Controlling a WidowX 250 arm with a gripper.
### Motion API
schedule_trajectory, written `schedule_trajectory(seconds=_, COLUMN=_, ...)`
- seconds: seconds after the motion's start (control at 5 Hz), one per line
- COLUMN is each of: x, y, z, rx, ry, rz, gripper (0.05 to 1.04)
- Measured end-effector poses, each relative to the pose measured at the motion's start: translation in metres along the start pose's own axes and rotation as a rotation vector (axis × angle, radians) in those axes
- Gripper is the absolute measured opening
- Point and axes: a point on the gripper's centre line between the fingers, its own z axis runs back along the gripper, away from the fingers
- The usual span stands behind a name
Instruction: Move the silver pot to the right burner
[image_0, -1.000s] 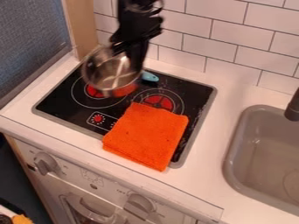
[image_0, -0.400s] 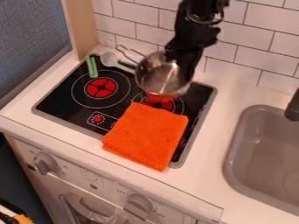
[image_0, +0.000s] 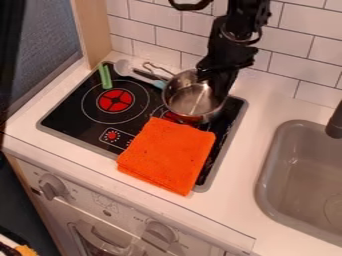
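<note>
Camera view: we are holding the silver pot (image_0: 189, 101) by its far right rim, our gripper (image_0: 218, 91) pinching the metal. We are keeping the pot over the right burner (image_0: 172, 117), though we cannot tell whether it is touching. The folded orange cloth (image_0: 167, 156) is lying just in front; the left burner (image_0: 115, 100) is showing beside it.

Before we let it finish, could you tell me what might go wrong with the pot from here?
The orange cloth lies close in front of the silver pot, so the pot's base might catch the cloth and sit tilted. The light-blue utensil end is right by the pot's left side and might be nudged or pinned. The pincer is at the pot's rim, so pulling away could drag it off-centre.
</note>
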Motion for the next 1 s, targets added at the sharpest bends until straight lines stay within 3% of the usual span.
schedule_trajectory(seconds=0.2, x=0.002, y=0.0, z=0.003, rx=0.01, ry=-0.003, rz=0.021, gripper=0.285)
schedule_trajectory(seconds=0.6, x=0.004, y=0.001, z=0.003, rx=0.016, ry=-0.012, rz=0.049, gripper=0.87)
schedule_trajectory(seconds=0.8, x=0.004, y=0.005, z=0.0, rx=0.034, ry=-0.027, rz=0.053, gripper=1.014)
schedule_trajectory(seconds=1.0, x=0.009, y=0.006, z=0.016, rx=0.004, ry=-0.047, rz=0.056, gripper=1.009)
